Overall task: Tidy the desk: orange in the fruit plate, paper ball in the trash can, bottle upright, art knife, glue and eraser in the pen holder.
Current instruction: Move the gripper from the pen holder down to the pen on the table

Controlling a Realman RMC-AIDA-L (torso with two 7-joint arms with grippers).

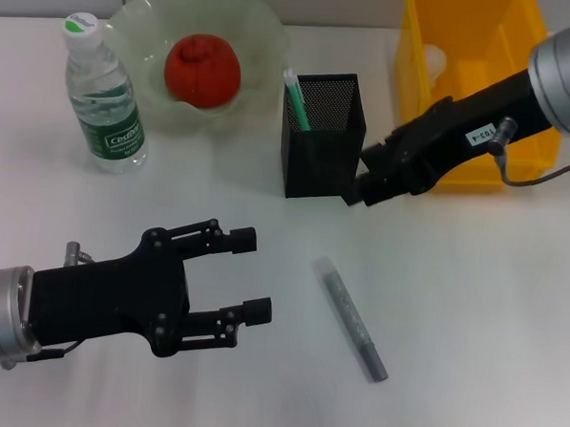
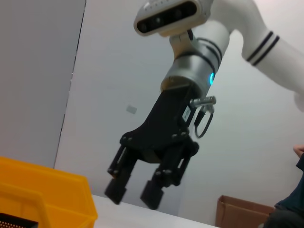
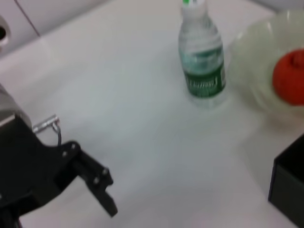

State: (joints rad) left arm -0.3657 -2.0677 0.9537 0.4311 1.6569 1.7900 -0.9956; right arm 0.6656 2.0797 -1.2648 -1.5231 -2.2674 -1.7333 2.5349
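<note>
The orange (image 1: 203,70) lies in the pale green fruit plate (image 1: 261,26) at the back. The bottle (image 1: 105,99) stands upright to its left. The black mesh pen holder (image 1: 322,144) holds a green-and-white stick (image 1: 296,97). A grey pen-shaped item (image 1: 351,318), perhaps the art knife, lies on the table in front of it. A white wad (image 1: 435,57), likely the paper ball, lies in the yellow trash can (image 1: 415,106). My right gripper (image 1: 358,186) is open and empty beside the pen holder's right wall. My left gripper (image 1: 251,274) is open and empty, left of the grey item. The eraser is out of view.
The right arm reaches across the front of the trash can. The left wrist view shows the right gripper (image 2: 134,194) well above the table near the bin's rim (image 2: 47,183). The right wrist view shows the bottle (image 3: 202,61) and plate (image 3: 256,57).
</note>
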